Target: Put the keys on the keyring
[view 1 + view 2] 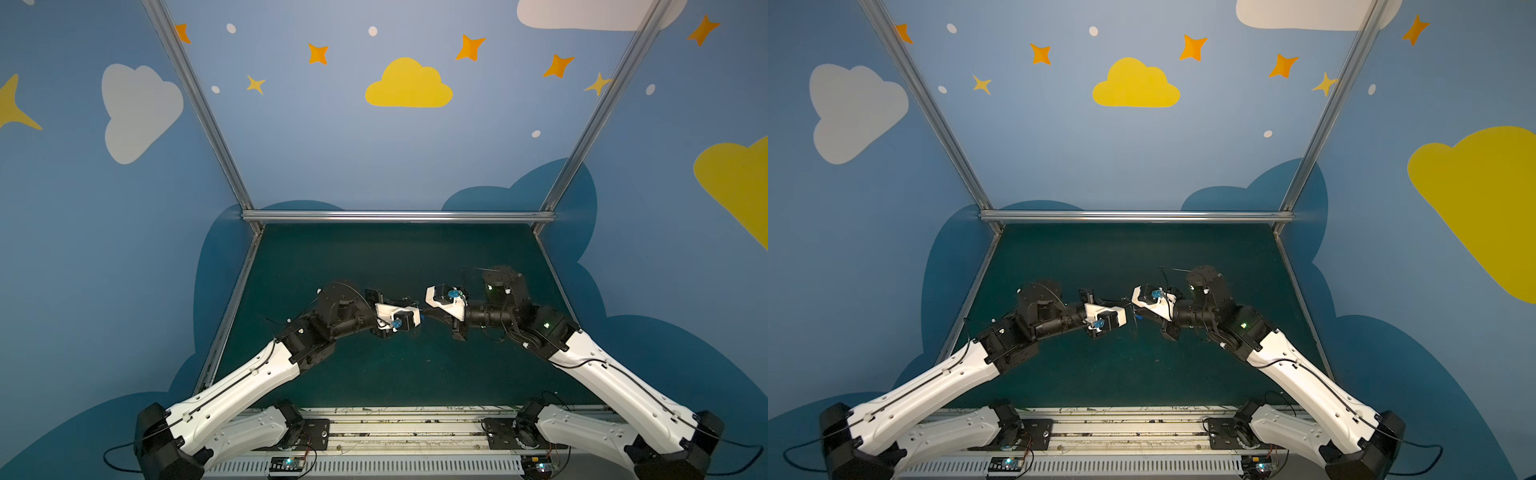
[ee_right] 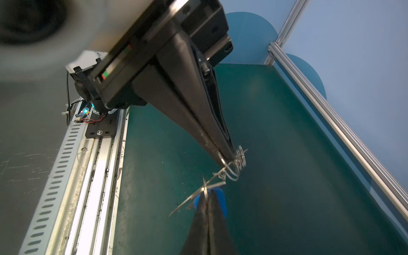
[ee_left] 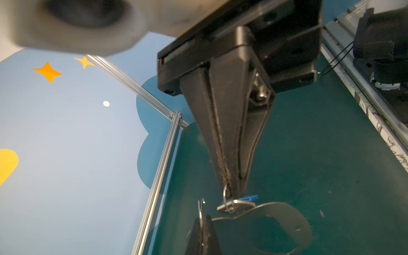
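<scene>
In both top views the two arms meet tip to tip over the middle of the green tabletop (image 1: 374,374), at the centre of the frame; what they hold is too small to make out there.

In the left wrist view the left gripper (image 3: 229,192) comes down the middle of the frame. Its jaws are pressed together on a small ring (image 3: 225,192). The ring passes through a silver key (image 3: 237,204) with a blue head, just below the tips. Just behind the key, at lower right, is the keyring (image 3: 287,217), a flat dark plate. Whether it hangs from that ring I cannot tell.

In the right wrist view the right gripper (image 2: 227,157) reaches toward centre right. Its jaws are pinched on a wire loop (image 2: 231,174), beside a cluster of further loops (image 2: 240,156). The plate shows edge-on at lower centre.
</scene>
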`<state>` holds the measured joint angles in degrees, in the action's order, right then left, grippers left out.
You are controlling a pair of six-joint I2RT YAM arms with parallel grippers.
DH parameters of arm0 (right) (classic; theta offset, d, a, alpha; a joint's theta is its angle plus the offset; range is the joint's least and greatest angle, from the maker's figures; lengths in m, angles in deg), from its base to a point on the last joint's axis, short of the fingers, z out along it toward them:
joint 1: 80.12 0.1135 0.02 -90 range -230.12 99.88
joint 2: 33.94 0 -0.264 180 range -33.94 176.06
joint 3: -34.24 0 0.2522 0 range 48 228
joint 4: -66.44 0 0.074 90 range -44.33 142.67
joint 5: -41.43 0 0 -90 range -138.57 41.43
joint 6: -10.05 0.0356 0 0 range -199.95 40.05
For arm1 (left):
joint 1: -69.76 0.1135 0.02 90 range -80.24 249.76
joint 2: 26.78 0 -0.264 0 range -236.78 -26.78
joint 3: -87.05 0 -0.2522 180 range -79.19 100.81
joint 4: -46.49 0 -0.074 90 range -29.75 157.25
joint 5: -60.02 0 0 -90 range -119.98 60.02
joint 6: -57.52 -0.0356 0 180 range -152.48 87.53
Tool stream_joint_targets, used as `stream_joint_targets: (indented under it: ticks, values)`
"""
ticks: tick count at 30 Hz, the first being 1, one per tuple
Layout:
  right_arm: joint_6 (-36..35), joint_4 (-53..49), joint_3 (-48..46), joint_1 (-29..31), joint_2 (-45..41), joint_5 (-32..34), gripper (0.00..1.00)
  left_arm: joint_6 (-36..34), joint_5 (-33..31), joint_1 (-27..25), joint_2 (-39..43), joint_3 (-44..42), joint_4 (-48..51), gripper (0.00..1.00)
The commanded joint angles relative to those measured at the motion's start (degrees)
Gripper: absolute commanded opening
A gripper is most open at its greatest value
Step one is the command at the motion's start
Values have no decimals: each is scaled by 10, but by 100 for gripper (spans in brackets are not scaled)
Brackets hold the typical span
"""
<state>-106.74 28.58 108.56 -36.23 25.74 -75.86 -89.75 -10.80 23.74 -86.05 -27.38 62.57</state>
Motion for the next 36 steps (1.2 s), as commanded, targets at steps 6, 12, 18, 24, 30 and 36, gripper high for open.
stream_joint_targets:
  ticks: [6, 12, 18, 24, 30, 36]
  values:
    - [38, 23, 6, -12, -9, -9, 0, -31, -25, -13, -3, 22, 5, 3]
    - [51, 24, 1, -24, -7, -16, 0, -38, -25, -15, 1, 19, 2, 3]
    - [62, 22, 4, -33, 0, -25, 0, -43, -15, -17, 7, 16, 0, 3]
    - [65, 15, 9, -36, 8, -41, 0, -48, -12, -18, 9, 14, -5, 3]
    - [66, 13, 14, -36, 13, -63, 0, -49, -19, -19, 5, 18, -3, 3]
    - [78, 15, 17, -36, 16, -64, 0, -66, -25, -24, 4, 15, -5, 3]
